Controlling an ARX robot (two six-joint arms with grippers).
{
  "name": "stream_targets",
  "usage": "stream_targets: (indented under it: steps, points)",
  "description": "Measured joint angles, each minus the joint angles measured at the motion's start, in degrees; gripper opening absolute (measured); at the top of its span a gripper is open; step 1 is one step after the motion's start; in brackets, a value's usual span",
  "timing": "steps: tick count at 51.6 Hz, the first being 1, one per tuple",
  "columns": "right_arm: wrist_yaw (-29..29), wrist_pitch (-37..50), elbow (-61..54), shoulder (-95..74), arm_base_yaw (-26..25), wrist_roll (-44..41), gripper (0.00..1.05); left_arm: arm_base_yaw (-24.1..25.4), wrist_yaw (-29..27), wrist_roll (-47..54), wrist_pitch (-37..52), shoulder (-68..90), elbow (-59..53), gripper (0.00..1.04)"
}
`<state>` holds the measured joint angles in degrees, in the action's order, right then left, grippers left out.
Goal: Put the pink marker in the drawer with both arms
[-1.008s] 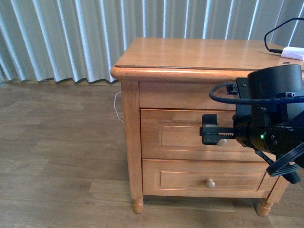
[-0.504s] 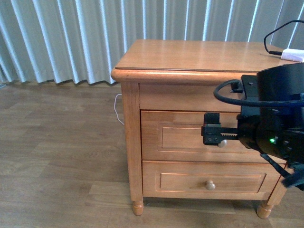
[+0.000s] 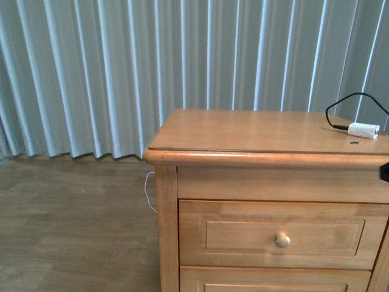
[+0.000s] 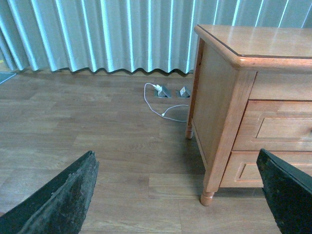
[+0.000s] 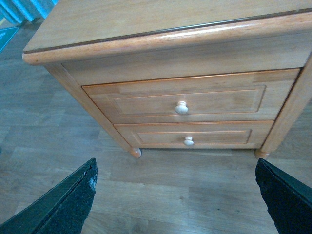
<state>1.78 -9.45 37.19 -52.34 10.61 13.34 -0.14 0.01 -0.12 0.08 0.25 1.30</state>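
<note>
The drawer [image 3: 282,226] is the upper one of the wooden cabinet and is shut, with its pale knob [image 3: 282,240] free. It also shows in the right wrist view [image 5: 181,103] and partly in the left wrist view [image 4: 282,127]. The pink marker is not in view in any frame. My left gripper [image 4: 178,207] is open and empty above the floor, off the cabinet's left front corner. My right gripper [image 5: 175,207] is open and empty, back from the cabinet front and facing both drawers. Neither gripper shows in the front view.
A white adapter [image 3: 363,130] with a black cable lies at the far right of the cabinet top [image 3: 243,131]. The lower drawer [image 5: 188,137] is shut. A white cable [image 4: 158,102] and floor sockets lie by the curtain [image 3: 121,73]. A black arm part [image 3: 385,172] shows at the right edge.
The right arm, whose gripper was at the upper drawer's knob, has left the front view. The front view now looks higher, showing more curtain and cabinet top. The drawer stays shut.
</note>
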Motion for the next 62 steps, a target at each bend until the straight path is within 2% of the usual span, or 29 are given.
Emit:
stream_targets:
  steps: [9, 10, 12, 15, 19, 23, 37, 40, 42, 47, 62]
  points:
    - [-0.2, -0.8, 0.0, 2.1, 0.0, -0.5, 0.96, 0.0, 0.0, 0.0, 0.0, 0.0, 0.0, 0.98]
    - [-1.7, 0.8, -0.8, 2.1, 0.3, -1.1, 0.94, 0.0, 0.0, 0.0, 0.0, 0.0, 0.0, 0.98]
    - [-7.2, 9.7, -4.7, 3.0, 0.9, -3.7, 0.88, 0.0, 0.0, 0.0, 0.0, 0.0, 0.0, 0.98]
    - [-11.1, 20.5, -9.9, 4.6, 0.9, -7.3, 0.79, 0.0, 0.0, 0.0, 0.0, 0.0, 0.0, 0.98]
    - [-11.6, 31.1, -15.8, 7.6, -0.3, -10.5, 0.65, 0.0, 0.0, 0.0, 0.0, 0.0, 0.0, 0.98]
    - [-10.7, 33.8, -19.1, 10.2, -1.7, -11.8, 0.51, 0.0, 0.0, 0.0, 0.0, 0.0, 0.0, 0.98]
    - [-7.2, 34.3, -26.9, 16.9, -5.1, -13.0, 0.01, 0.0, 0.0, 0.0, 0.0, 0.0, 0.0, 0.98]
    - [-3.0, 34.0, -28.1, 18.4, -7.8, -13.1, 0.01, 0.0, 0.0, 0.0, 0.0, 0.0, 0.0, 0.98]
    - [-2.3, 33.8, -28.6, 19.1, -8.9, -13.2, 0.01, 0.0, 0.0, 0.0, 0.0, 0.0, 0.0, 0.98]
    - [-2.3, 33.2, -30.1, 21.4, -10.4, -13.1, 0.01, 0.0, 0.0, 0.0, 0.0, 0.0, 0.0, 0.98]
    - [-2.0, 29.4, -33.6, 28.7, -10.5, -13.2, 0.01, 0.0, 0.0, 0.0, 0.0, 0.0, 0.0, 0.98]
